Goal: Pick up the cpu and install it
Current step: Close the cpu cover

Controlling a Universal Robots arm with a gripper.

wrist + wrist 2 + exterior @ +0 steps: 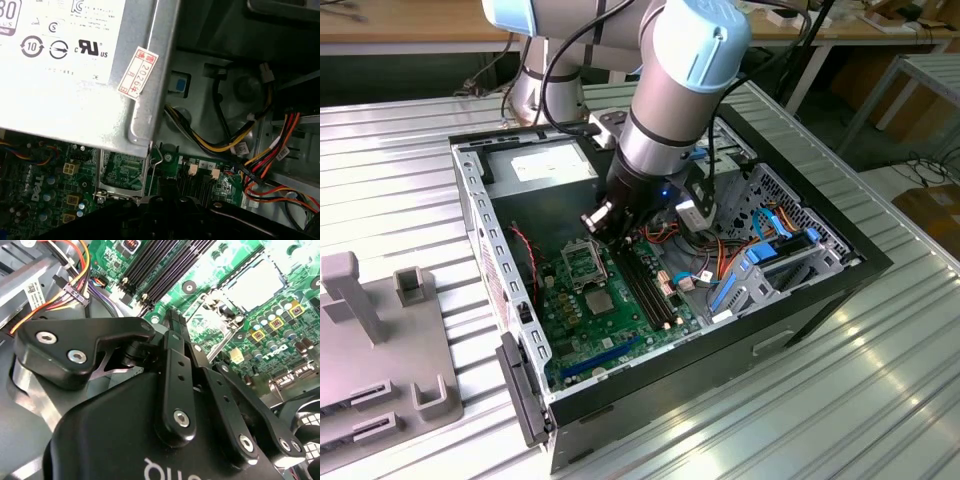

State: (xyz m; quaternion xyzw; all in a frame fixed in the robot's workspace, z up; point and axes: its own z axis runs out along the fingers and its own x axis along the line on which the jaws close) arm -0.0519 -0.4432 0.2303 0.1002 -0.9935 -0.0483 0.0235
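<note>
In the exterior view, the gripper (607,224) hangs in the centre of the frame, inside the open case (860,265). It is low over the board (570,340), between the socket (582,262) and the slots (650,290). The cpu (600,300) seems to be the small grey square lying flat on the board. It sits in the socket, near the gripper but apart from it. The gripper is clenched.

In the second wrist view, the socket (255,285) and the slots (160,270) lie beyond the gripper's black links.

In the first wrist view, the power supply (65,75) stands close over the socket (122,172), and cables (225,145) run beside it.

We judge three risks. The chip is thin and flat, so a grasp may slip or scrape nearby parts. A tilted or wrongly turned chip can bend the socket contacts. The cables are close and may catch the wrist.
</note>
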